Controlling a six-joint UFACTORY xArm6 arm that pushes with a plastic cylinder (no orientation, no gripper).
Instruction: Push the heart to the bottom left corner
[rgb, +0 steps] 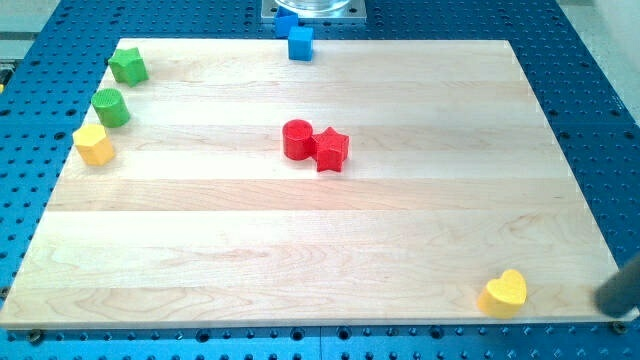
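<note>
A yellow heart lies near the bottom right corner of the wooden board, close to its bottom edge. A dark, blurred rod enters at the view's right edge. Its lower end, my tip, is to the right of the heart, just inside the board's right edge and apart from the heart. The bottom left corner of the board holds no block.
A red cylinder and a red star touch near the middle. A green block, a green cylinder and a yellow hexagon line the left edge. A blue cube sits at the top edge.
</note>
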